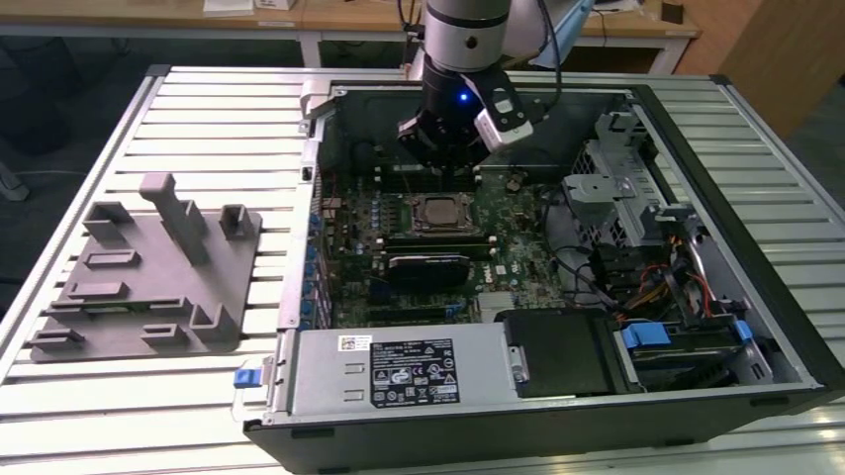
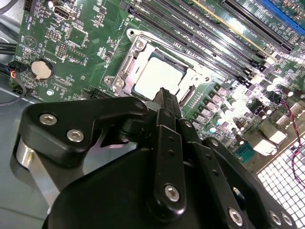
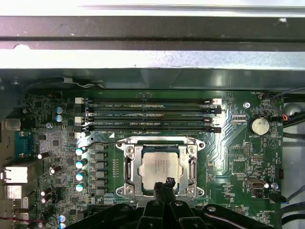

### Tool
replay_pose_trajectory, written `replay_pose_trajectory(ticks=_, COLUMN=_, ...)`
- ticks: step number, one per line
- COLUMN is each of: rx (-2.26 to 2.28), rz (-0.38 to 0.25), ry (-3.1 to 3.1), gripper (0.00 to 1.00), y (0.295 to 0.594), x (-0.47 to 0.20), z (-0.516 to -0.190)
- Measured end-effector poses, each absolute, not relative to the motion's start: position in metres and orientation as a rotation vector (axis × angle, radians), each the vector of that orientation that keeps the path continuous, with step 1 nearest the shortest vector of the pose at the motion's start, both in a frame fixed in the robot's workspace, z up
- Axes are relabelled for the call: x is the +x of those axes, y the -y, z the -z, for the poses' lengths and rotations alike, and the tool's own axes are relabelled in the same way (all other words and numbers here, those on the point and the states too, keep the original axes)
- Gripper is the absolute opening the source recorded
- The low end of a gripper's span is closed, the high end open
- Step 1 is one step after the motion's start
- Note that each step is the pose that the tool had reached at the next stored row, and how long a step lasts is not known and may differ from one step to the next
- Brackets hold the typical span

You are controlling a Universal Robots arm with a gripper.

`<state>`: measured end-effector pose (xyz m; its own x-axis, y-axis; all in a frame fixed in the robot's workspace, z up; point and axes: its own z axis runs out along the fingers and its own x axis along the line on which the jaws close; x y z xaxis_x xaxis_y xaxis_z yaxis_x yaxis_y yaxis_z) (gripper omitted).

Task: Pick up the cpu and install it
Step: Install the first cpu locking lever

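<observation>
The cpu (image 1: 436, 211) lies flat in the metal socket frame (image 1: 408, 224) on the motherboard, inside the open computer case. Its pale silver top shows in both wrist views (image 3: 161, 165) (image 2: 159, 76). My gripper (image 1: 441, 166) hangs above the board, just behind the socket in the exterior view. Its two thin black fingertips (image 3: 164, 184) are pressed together over the socket's edge with nothing between them, and stand apart from the chip. In the second wrist view the gripper (image 2: 164, 95) ends in front of the cpu's near edge.
Memory slots (image 3: 147, 114) run beside the socket. A grey plastic fixture (image 1: 145, 272) stands on the slatted table at the exterior view's left. The power supply (image 1: 396, 371) and a drive bay (image 1: 660, 341) fill the case's near side. The case wall (image 3: 152, 52) is close behind.
</observation>
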<state>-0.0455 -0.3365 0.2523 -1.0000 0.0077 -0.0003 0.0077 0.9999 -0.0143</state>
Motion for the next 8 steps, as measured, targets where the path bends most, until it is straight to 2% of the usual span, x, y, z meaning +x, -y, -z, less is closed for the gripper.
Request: replay_pose_trajectory(ticks=8, rx=0.012, rz=0.022, ry=-3.141, gripper=0.11, y=0.3365, x=-0.0455, z=-0.2524)
